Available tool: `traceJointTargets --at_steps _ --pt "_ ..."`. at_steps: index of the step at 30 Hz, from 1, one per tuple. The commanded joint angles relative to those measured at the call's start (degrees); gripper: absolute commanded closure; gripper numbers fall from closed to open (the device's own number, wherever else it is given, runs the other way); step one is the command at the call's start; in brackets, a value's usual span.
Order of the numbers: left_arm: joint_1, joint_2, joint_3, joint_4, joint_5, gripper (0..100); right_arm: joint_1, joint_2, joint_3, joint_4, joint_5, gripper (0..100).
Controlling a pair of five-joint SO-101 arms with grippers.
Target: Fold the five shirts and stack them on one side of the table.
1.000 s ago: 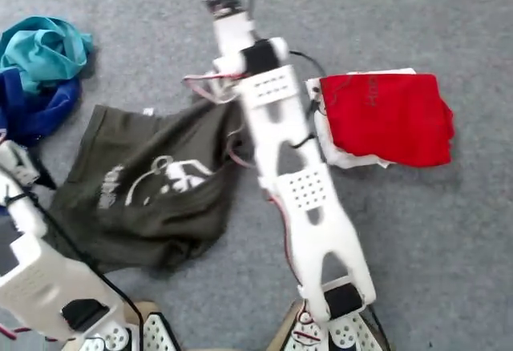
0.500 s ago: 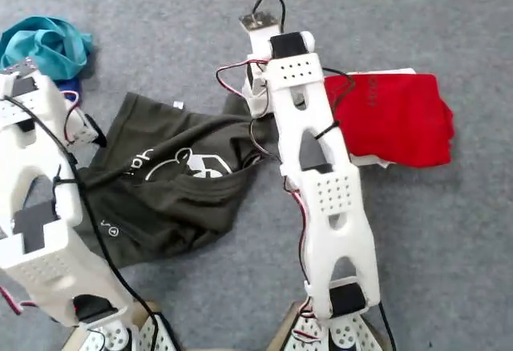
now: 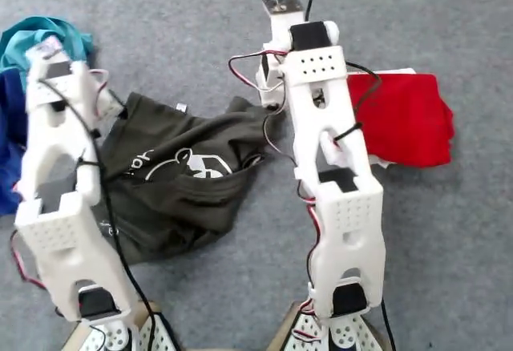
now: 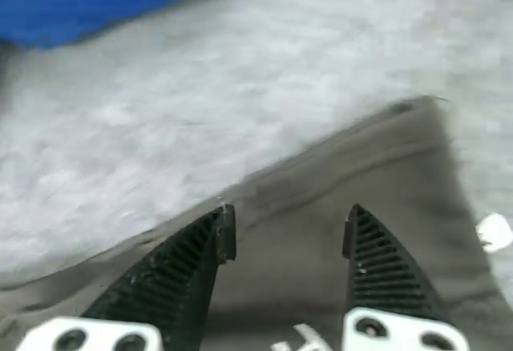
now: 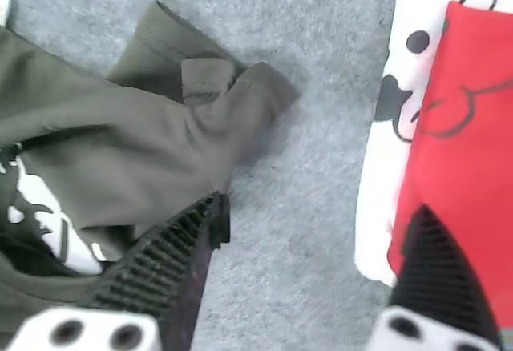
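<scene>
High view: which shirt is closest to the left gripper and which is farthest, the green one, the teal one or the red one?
1. Green shirt: its edge lies right under the left gripper, left of the table's middle.
2. Teal shirt: at the far left corner.
3. Red shirt: way over on the right side, past the other arm.

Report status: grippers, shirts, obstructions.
Left gripper open over edge of olive shirt. Right gripper open, between olive shirt and red shirt. Olive shirt rumpled, unfolded. Blue shirt and teal shirt bunched at far left.
</scene>
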Motion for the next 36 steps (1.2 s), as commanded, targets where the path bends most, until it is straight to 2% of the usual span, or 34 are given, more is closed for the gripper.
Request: traceJointTargets --at_steps 1,5,7,10,14,16,18,21,22,24,28,36 --pt "3.9 3.0 -6.7 -0.4 0.8 77 -3.1 -5.8 2.7 0.5 -3.3 77.8" --pt "4.4 8.3 -7.9 -0.4 0.8 79 -9.5 -8.2 11.0 0.1 -5.4 92.9" --pt "3.2 10.4 -7.9 -0.4 0.6 84 -12.8 -8.0 14.2 -1.3 -7.3 94.5" --pt "0.9 12.4 -8.5 0.5 0.5 87 -15.6 -6.0 18.1 -4.7 -10.2 89.0" --pt "-0.8 13.8 -8.5 0.7 0.5 88 -17.2 -1.6 20.4 -6.0 -11.7 72.6" --pt "-1.0 13.8 -8.5 0.7 0.5 88 -17.7 1.4 20.4 -6.1 -11.7 70.4" --pt "-1.1 13.5 -8.4 0.8 0.7 88 -17.8 3.8 20.1 -5.6 -11.7 76.6" --pt "-2.0 13.5 -8.4 0.9 0.4 94 -17.2 5.4 20.4 -3.3 -11.1 95.7" --pt "-2.6 13.5 -8.4 1.3 0.3 97 -16.9 5.4 20.5 -2.1 -9.8 98.8" --pt "-3.7 13.5 -8.5 3.0 -0.2 97 -16.1 4.5 20.4 0.5 -9.0 95.9" --pt "-6.0 13.5 -8.5 5.9 -1.7 97 -13.8 -1.1 24.7 0.5 -6.9 97.6" --pt "-11.4 13.4 -8.5 9.3 -6.2 97 -11.8 -19.3 51.2 0.3 3.6 97.7"
